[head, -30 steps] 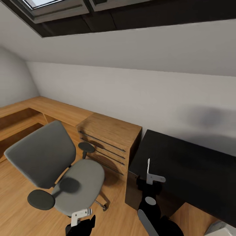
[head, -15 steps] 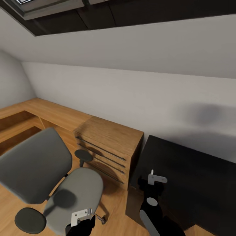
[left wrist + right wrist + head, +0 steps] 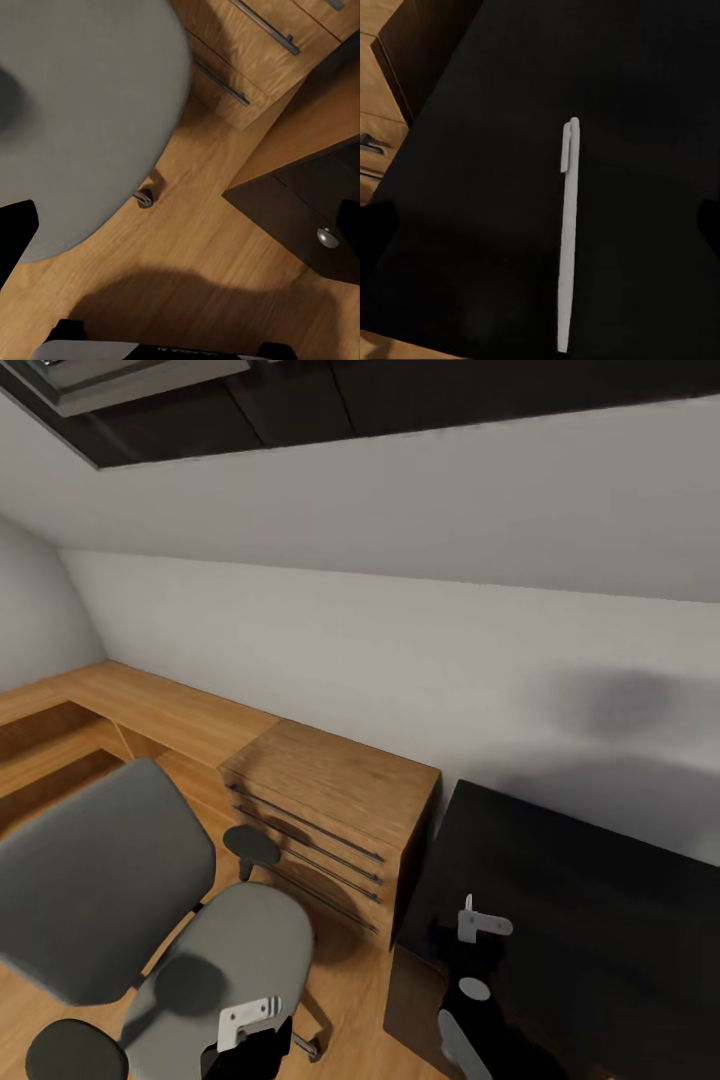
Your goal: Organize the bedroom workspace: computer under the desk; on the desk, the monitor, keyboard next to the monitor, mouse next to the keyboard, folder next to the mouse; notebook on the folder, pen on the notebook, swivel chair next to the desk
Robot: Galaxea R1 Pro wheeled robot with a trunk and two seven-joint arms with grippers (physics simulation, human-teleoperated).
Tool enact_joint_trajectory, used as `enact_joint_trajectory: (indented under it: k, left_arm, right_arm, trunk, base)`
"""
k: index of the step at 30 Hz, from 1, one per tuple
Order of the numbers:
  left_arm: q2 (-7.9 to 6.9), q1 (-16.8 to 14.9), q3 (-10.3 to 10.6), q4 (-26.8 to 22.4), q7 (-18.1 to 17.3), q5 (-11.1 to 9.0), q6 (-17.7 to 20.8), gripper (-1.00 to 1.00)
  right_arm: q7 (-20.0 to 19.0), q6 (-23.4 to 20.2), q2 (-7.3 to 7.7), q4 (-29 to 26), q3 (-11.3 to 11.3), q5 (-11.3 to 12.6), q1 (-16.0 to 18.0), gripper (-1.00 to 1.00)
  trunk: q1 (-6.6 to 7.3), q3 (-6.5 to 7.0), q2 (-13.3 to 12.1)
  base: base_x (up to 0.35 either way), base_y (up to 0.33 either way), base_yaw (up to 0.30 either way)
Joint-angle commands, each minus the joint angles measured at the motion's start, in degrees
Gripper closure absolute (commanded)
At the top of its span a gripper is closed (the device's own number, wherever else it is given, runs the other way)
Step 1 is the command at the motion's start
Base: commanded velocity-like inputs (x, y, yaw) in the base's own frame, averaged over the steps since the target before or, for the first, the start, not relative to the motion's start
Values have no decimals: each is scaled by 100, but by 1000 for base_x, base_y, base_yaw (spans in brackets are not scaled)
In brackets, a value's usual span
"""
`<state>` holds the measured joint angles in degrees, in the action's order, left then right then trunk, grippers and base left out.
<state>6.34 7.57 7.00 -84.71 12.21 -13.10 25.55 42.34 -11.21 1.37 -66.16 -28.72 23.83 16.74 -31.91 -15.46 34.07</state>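
The wooden drawer unit has its drawers closed. A white pen lies on the black desk beneath the right claw, fingers wide. The left claw, also wide, hangs over the swivel chair.

glossy black desk, wooden drawers

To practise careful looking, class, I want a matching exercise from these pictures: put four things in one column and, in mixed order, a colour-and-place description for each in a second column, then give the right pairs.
Things:
1. swivel chair
2. desk
3. pen
4. wooden drawer unit

Descriptions:
A. slim and white, lying flat on the black top
B. glossy black top, right of the wooden unit
C. grey padded seat, standing on the wood floor
D. light brown with long metal handles, against the wall

Pairs: 1-C, 2-B, 3-A, 4-D
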Motion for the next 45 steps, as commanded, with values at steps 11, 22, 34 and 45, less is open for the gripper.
enact_joint_trajectory:
  k: [11, 22, 34, 45]
  left_arm:
    - [-1, -1, 18, -11, 53, -61, 20, -100]
    - [0, -1, 21, -11, 53, -61, 20, -100]
    - [8, -1, 21, -11, 74, -61, 28, -100]
    - [12, -1, 20, -11, 88, -61, 37, -100]
  right_arm:
    - [-633, 462, 21, 1318, 205, 16, 515, -100]
    - [-1892, 1251, -7, 3893, 209, 60, 1617, -100]
    - [-2241, 1369, -14, 4343, 209, 79, 1804, -100]
    - [-2247, 1138, -14, 4492, 217, 286, 1935, -100]
  trunk:
    - [-2, -8, 8]
    - [-2, -8, 8]
    - [-2, -8, 8]
    - [-2, -8, 8]
  base:
    - [0, 0, 0]
    - [0, 0, 0]
    - [0, 0, 0]
    - [0, 0, 0]
